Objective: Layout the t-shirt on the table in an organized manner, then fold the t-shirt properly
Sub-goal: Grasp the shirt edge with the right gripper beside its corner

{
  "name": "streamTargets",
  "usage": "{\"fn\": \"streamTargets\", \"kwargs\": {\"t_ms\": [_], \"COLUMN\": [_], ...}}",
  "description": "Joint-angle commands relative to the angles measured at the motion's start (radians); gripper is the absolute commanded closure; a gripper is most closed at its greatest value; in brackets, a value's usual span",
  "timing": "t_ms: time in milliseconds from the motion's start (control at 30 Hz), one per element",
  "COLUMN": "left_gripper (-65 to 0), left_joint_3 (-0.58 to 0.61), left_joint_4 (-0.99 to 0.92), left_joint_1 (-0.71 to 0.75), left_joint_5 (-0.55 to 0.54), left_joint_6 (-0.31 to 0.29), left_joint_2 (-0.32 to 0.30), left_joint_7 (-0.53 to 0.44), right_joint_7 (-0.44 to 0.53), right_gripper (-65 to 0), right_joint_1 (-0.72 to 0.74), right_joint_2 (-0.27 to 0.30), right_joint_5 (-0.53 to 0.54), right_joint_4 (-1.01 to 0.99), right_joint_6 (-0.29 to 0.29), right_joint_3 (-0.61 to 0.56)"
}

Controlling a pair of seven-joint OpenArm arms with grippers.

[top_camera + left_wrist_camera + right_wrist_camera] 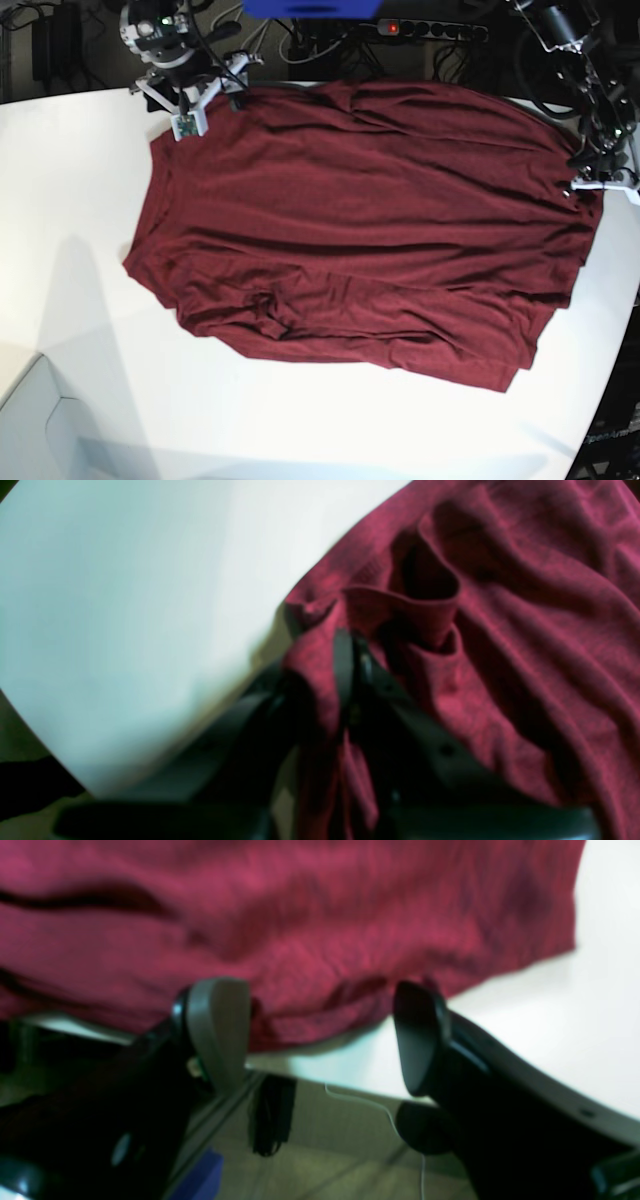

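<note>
My left tool (345,680) fills the bottom of its wrist view, its 2 black fingers (344,665) pressed together with a pinch of the maroon t-shirt (500,630) caught between them; cloth hangs down past the fingers on both sides. Beside that pinch the fabric bunches into deep folds, and the white desk (125,605) shows bare just past the shirt's border.

My right tool (320,1035) stands wide apart, 1 grey pad (220,1030) and 1 black pad (417,1040) with nothing between them. It sits at the desk's (575,1040) edge, the shirt's (300,915) hem right in front of the fingertips; I cannot tell whether either pad touches the cloth.

From the base view the t-shirt (370,230) lies spread over the middle of the desk (80,200), wrinkled, reaching the far edge but not the right edge. My left tool (590,180) holds it at its right edge, and my right tool (190,100) is at the shirt's far left corner, by the desk's far edge. The near rim of the shirt is doubled over in loose folds.
</note>
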Motion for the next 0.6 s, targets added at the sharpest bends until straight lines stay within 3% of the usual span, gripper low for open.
{"fn": "streamTargets", "kwargs": {"t_ms": [0,300,400,567], "left_gripper": [-0.4,-0.4,-0.4,-0.4], "left_joint_3": [-0.004,-0.005,-0.005,-0.007], "left_joint_4": [0.019,0.019,0.019,0.019], "left_joint_1": [-0.003,-0.002,-0.002,-0.002], "left_joint_5": [0.000,0.000,0.000,0.000], "left_joint_6": [-0.001,-0.001,-0.001,-0.001], "left_joint_2": [-0.018,-0.018,-0.040,-0.043], "left_joint_7": [-0.002,-0.005,0.003,0.003], "right_joint_7": [0.023,0.021,0.021,0.021], "right_gripper": [-44.7,-42.6,-30.9,-3.1], "right_joint_1": [-0.036,-0.043,-0.032,-0.021], "right_joint_2": [0.007,-0.005,-0.005,-0.005], "right_joint_5": [0.005,0.005,0.005,0.005], "right_joint_4": [0.014,-0.006,-0.041,-0.090], "right_joint_6": [0.000,0.000,0.000,0.000], "right_joint_3": [-0.003,-0.017,-0.017,-0.017]}}
